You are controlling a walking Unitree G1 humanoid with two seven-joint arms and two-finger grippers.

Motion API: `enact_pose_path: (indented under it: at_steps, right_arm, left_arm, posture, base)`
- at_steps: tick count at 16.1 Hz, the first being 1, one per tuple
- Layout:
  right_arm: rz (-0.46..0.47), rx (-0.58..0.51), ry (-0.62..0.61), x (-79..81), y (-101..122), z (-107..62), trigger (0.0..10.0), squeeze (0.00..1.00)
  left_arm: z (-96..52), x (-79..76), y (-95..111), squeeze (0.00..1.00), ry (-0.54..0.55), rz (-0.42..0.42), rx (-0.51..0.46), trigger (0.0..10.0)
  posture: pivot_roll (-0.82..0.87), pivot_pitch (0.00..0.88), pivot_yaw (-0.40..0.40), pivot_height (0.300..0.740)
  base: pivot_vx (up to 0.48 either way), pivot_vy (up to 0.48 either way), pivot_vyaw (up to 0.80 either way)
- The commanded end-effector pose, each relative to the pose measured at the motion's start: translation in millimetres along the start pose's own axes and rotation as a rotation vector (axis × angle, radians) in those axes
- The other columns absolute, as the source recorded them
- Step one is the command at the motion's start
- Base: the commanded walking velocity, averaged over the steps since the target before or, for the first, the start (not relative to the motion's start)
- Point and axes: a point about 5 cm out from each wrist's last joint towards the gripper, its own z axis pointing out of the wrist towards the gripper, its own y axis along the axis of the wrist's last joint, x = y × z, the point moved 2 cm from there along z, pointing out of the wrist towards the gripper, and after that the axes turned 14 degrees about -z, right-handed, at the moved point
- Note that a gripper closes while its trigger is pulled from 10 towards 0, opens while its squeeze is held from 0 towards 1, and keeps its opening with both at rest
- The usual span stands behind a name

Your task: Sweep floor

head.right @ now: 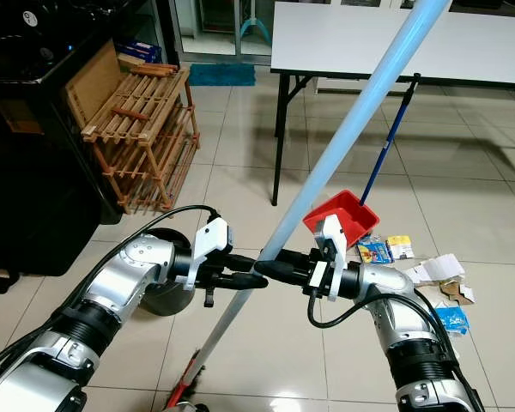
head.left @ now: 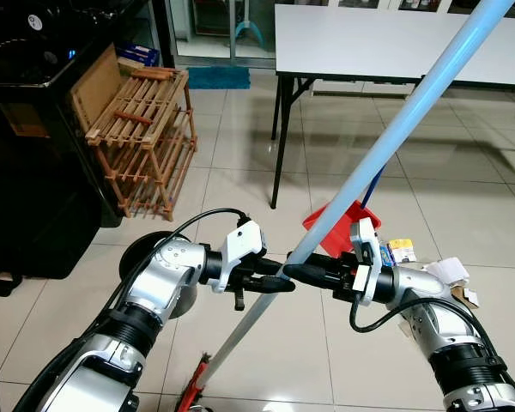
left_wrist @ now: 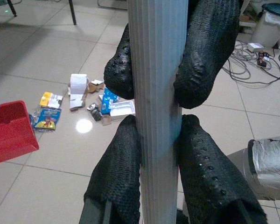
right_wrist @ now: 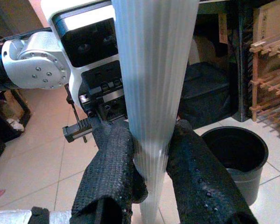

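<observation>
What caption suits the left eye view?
Both hands, left hand and right hand, grip a pale blue broom handle near floor litter.

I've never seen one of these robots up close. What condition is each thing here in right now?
Broom handle: tilted, gripped by both grippers.
Left gripper: shut on the handle.
Right gripper: shut on the handle, facing the left one.
Red dustpan: resting on the floor.
Litter: scattered on the tiles beside the dustpan, unswept.
Black bin: upright, open-topped.

A slatted wooden rack (head.left: 146, 137) leans by a black cabinet (head.left: 34, 129); a white folding surface (head.left: 395, 43) stands behind.
</observation>
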Motion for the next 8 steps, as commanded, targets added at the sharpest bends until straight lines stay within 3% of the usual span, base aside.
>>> enact_pose_path:
  at_steps: [1,8]
  right_arm:
    - [-0.034,-0.051,0.002,-1.2,12.8,3.0,10.0,0.0]
    - [-0.031,-0.045,0.004,-0.9,11.4,3.0,10.0,0.0]
  left_arm:
    - [6.9,-8.3,-1.0,0.0,-0.068,0.02,0.028,0.0]
    - [6.1,-9.6,-1.3,0.0,-0.079,0.02,0.033,0.0]
  posture:
    - [-0.01,0.119,0.015,0.74]
    - [-0.01,0.117,0.013,0.74]
  base:
    - [0.0,0.0,0.0]
    - [0.0,0.0,0.0]
